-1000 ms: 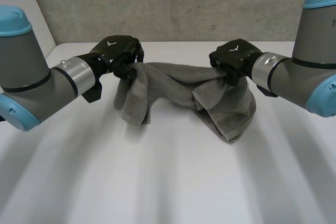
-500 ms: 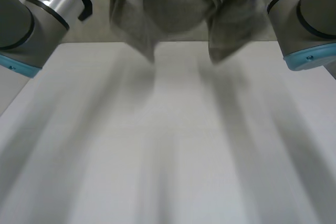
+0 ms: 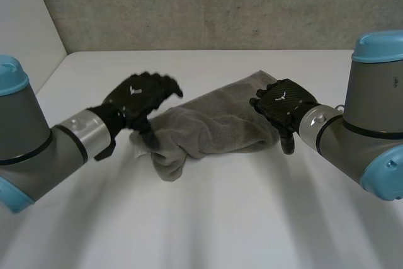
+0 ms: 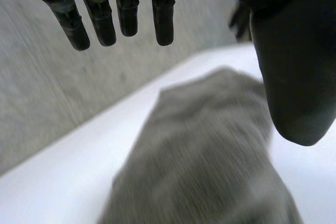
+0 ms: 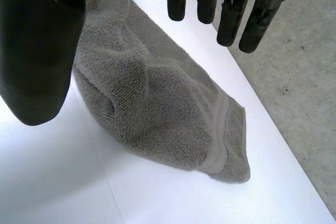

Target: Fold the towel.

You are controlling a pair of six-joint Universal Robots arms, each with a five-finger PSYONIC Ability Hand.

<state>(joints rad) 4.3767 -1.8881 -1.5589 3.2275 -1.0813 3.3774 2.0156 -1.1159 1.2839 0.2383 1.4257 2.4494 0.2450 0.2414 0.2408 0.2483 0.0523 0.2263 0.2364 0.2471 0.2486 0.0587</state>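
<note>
Two black hands flank a grey towel [image 3: 214, 121] lying bunched on the white bench [image 3: 208, 218], the left hand [image 3: 135, 96] at the towel's nearer rumpled end, the right hand [image 3: 283, 100] beside its farther end, both spread wide, holding nothing.

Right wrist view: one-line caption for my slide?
Open right hand, fingers straight, over the bunched grey towel on the white table.

Left hand [image 3: 141, 99] open: fingers [image 4: 121, 14] straight, thumb [image 4: 294, 77] held wide. Right hand [image 3: 282, 102] likewise open, fingers [image 5: 231, 14] straight, thumb [image 5: 37, 51] apart. Left arm [image 3: 38, 149] and right arm [image 3: 365, 137] angle inward, backs of hands up.
</note>
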